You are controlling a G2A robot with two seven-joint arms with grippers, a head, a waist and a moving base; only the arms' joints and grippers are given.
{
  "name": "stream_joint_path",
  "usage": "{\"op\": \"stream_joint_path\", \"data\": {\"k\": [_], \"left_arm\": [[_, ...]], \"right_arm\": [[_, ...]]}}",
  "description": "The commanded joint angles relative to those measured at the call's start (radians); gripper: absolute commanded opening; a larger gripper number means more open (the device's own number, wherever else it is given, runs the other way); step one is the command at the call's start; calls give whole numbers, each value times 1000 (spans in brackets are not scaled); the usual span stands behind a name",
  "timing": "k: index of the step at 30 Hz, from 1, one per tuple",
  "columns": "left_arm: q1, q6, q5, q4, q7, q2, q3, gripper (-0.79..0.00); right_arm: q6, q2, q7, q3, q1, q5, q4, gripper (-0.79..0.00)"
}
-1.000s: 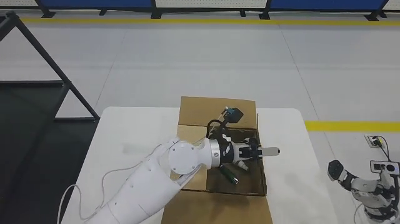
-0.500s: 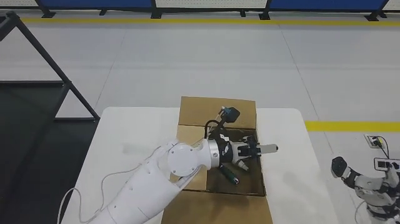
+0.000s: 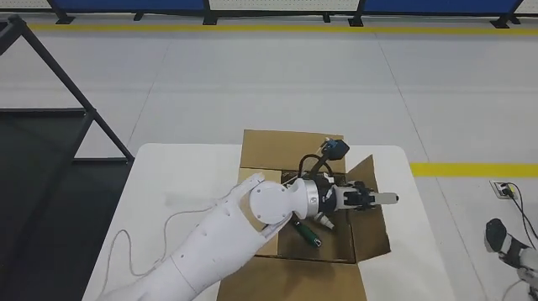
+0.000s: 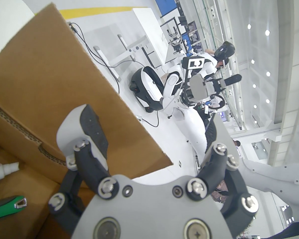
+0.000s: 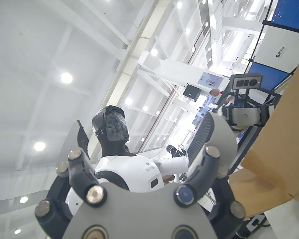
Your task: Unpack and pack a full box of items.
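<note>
Box [image 3: 290, 148]: open, on middle of white desk [image 3: 168, 192], right flap [image 3: 371, 217] tipped out | left tool [image 3: 378, 198]: over right flap, fingers wide apart, holding nothing | right tool [image 5: 144, 125]: pointing up, fingers apart, empty | inside box: green thing [image 3: 309, 234], small white bottle [image 4: 2, 170]

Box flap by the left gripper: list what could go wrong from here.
1. The left gripper sits open at the raised side flap. A finger could snag the flap's edge and drag the box across the table.
2. The flap stands tilted, not folded flat. Left alone, it may swing over the green-handled tool and the white bottle inside, blocking the next pick.
</note>
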Motion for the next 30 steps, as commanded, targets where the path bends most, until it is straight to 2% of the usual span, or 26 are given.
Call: {"op": "stream_joint_path", "data": {"k": [1, 11, 17, 22, 30], "left_arm": [[-12, -10, -11, 51, 10, -25, 21, 0], [-65, -72, -75, 278, -35, -155, 95, 0], [-83, -106, -92, 389, -55, -210, 100, 0], [-90, -176, -136, 459, -61, -225, 56, 0], [-86, -224, -144, 492, -93, -224, 4, 0]], "right_arm": [[-6, -2, -10, 8, -11, -11, -21, 0], [16, -12, -5, 33, -65, -64, -111, 0], [7, -16, -40, -8, -65, -202, -136, 0], [17, -13, -121, -47, -44, -397, -118, 0], [26, -13, -227, -116, -9, -611, -89, 0]]}}
